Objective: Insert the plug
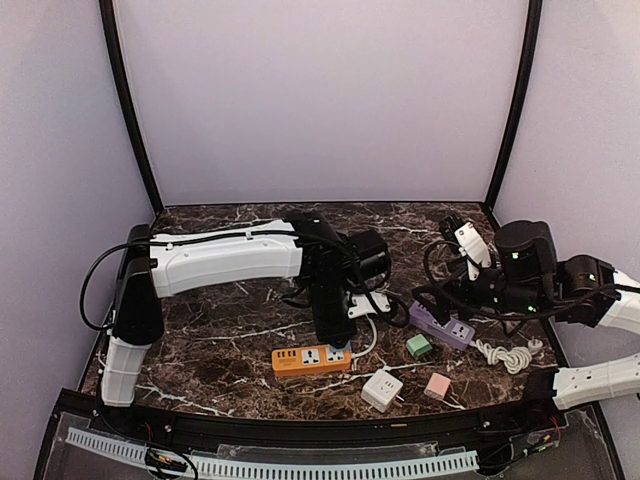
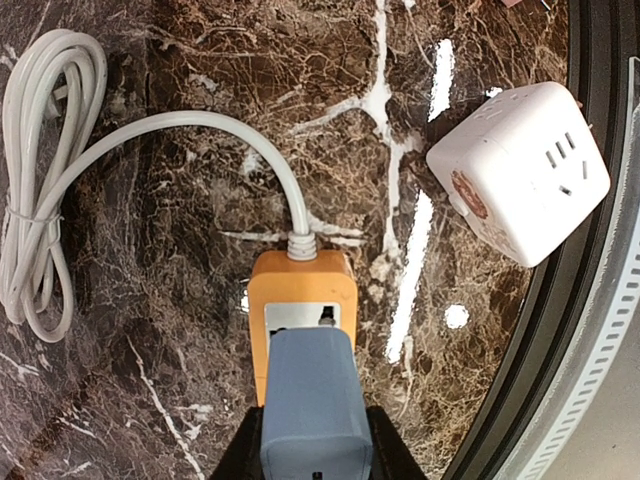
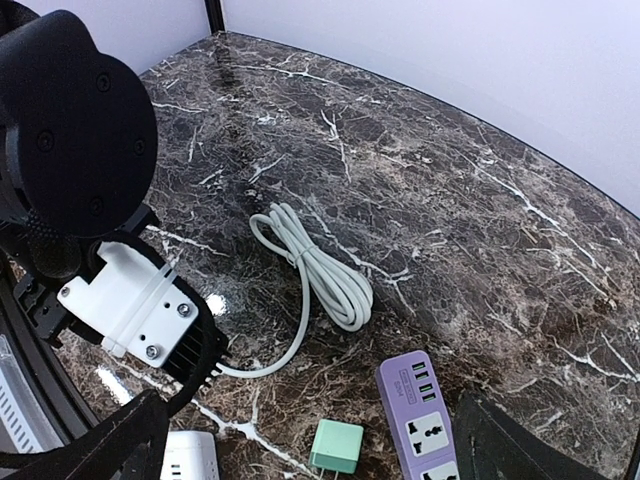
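Currently, plug (image 2: 315, 400): blue-grey, pinched by left gripper (image 2: 315, 450) over orange strip (image 2: 300, 290), bottom centre.
Right gripper (image 3: 320, 450): spread, above purple strip (image 3: 420, 420).
Open room: marble (image 3: 400, 150), upper frame.
Edge: white cube (image 2: 520, 170) beside rim (image 2: 545, 370), right.

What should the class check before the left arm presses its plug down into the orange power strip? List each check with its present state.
1. Grip: left gripper shut on the blue-grey plug: ok.
2. Plug centred across the orange power strip: ok.
3. Prongs meeting the socket holes: cannot tell, hidden under the plug.
4. The white cord clear of the socket, leaving the strip's far end: ok.
5. The right gripper open and away, by the purple strip: ok.
6. Orange strip braced against sliding: not ok, nothing holds it.
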